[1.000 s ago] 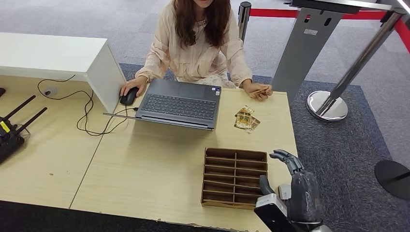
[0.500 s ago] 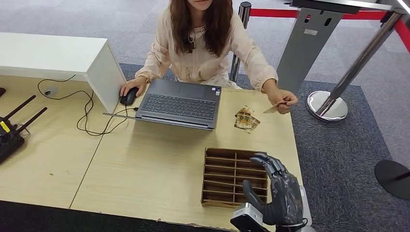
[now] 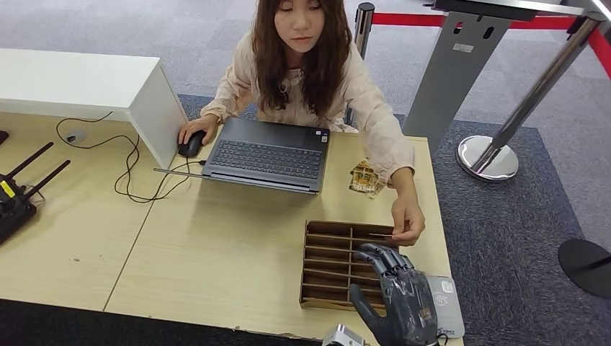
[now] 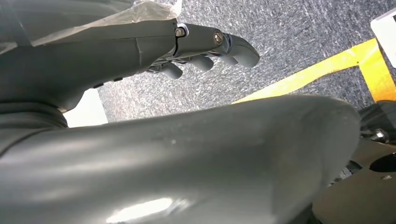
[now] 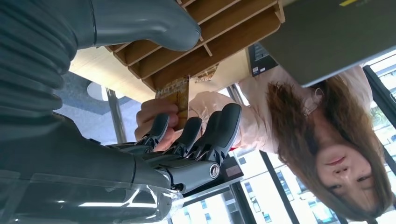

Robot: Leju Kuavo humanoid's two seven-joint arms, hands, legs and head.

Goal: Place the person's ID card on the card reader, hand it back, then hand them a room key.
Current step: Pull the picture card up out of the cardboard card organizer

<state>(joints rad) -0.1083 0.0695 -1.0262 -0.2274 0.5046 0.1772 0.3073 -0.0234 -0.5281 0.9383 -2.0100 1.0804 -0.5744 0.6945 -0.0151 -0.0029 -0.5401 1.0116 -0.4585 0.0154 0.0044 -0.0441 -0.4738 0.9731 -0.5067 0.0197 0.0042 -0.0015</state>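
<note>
Partly legible gold lettering on the card (image 5: 176, 95) held by the person's hand (image 5: 156, 114), reading roughly "HOTEL", seen in the right wrist view. Small sticker on the laptop (image 3: 267, 153) too small to read. Markings on the card reader (image 3: 445, 303) illegible.

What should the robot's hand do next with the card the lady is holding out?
Probably ease the open right hand forward and pinch the thin gold-printed card. The person's hand holds it over the brown wooden slotted tray, just beyond the robot's fingertips.
</note>
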